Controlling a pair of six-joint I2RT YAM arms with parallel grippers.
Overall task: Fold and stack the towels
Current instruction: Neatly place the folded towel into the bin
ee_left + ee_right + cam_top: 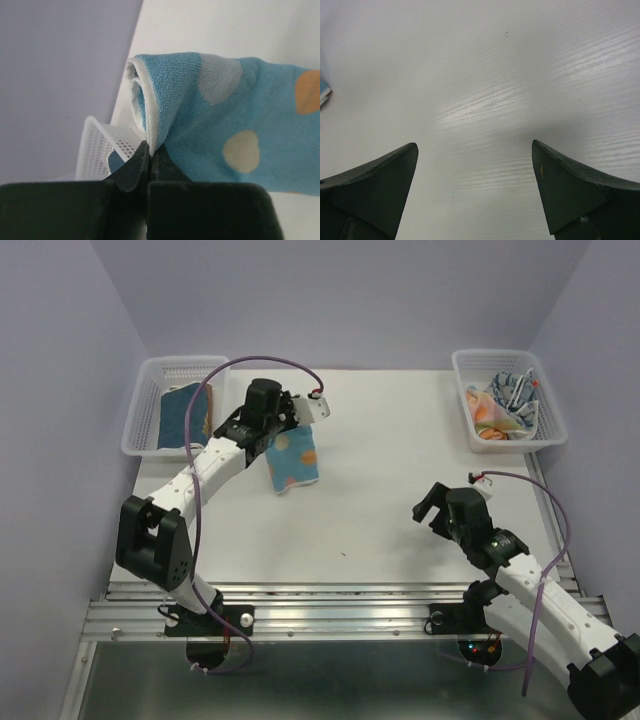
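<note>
A folded blue towel with coloured polka dots (292, 460) hangs above the table at the left, pinched at its edge by my left gripper (278, 428). In the left wrist view the shut gripper (149, 146) clamps the doubled edge of that polka-dot towel (220, 115). Folded towels, brown and blue (186, 415), lie in the left basket (140, 418). Crumpled towels, orange and blue-white patterned (505, 405), fill the right basket (548, 412). My right gripper (432, 503) hovers open over bare table at the right; its fingers (380, 180) hold nothing.
The white table (400, 470) stretches between the two baskets at its back corners. Purple walls enclose the back and sides. A metal rail runs along the near edge by the arm bases. The left basket's mesh corner (95, 150) shows behind my left fingers.
</note>
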